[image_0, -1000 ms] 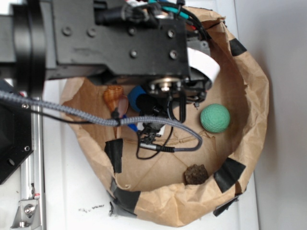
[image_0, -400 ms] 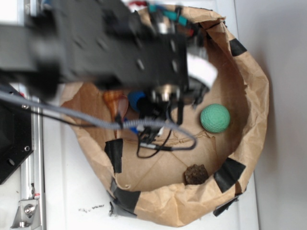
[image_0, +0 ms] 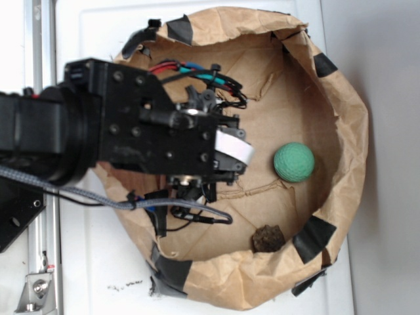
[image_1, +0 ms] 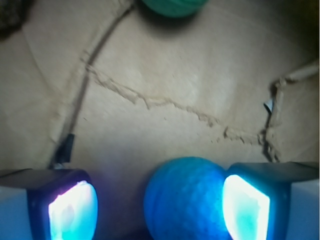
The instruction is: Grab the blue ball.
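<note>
In the wrist view the blue ball (image_1: 185,197), dimpled and teal-blue, lies on the brown paper floor between the two lit pads of my gripper (image_1: 159,202). It rests against the right pad (image_1: 246,206), while a wide gap separates it from the left pad (image_1: 72,210). The jaws stand open around it, not closed on it. In the exterior view the black arm (image_0: 151,134) covers the blue ball and the fingers entirely.
A green ball (image_0: 293,162) lies to the right inside the brown paper bag (image_0: 351,131), and shows ahead of the fingers as the green ball (image_1: 172,6). A dark brown lump (image_0: 268,239) sits near the bag's lower wall. Black tape patches (image_0: 315,237) mark the rim.
The arm has swung down and left across the picture. It now covers the blue ball and the orange object that showed beside it before.
</note>
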### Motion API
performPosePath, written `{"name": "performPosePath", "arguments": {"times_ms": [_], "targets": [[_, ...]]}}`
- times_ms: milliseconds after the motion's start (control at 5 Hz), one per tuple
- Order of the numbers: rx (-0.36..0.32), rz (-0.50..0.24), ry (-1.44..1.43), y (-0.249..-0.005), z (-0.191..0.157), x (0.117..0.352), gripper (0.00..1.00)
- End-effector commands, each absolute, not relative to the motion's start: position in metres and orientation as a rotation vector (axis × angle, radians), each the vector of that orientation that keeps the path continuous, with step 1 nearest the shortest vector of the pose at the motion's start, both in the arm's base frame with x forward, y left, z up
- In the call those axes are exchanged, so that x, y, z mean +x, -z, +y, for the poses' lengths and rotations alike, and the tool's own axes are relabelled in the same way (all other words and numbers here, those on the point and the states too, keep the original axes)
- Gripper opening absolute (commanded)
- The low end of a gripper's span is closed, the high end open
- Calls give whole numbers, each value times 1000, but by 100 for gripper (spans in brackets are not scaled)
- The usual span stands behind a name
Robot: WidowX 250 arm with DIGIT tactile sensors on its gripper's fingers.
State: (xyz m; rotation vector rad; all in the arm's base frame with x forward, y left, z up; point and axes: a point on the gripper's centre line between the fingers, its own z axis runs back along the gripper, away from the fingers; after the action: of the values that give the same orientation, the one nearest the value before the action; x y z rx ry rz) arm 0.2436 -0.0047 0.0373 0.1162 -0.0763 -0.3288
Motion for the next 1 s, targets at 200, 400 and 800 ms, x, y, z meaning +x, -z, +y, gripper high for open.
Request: {"name": "performPosePath", "arguments": {"times_ms": [200, 400, 800], "targets": [[48, -136, 259, -53, 22, 265, 100], [42, -148, 240, -58, 30, 267, 100], [66, -139, 236, -48, 44, 260, 100]]}}
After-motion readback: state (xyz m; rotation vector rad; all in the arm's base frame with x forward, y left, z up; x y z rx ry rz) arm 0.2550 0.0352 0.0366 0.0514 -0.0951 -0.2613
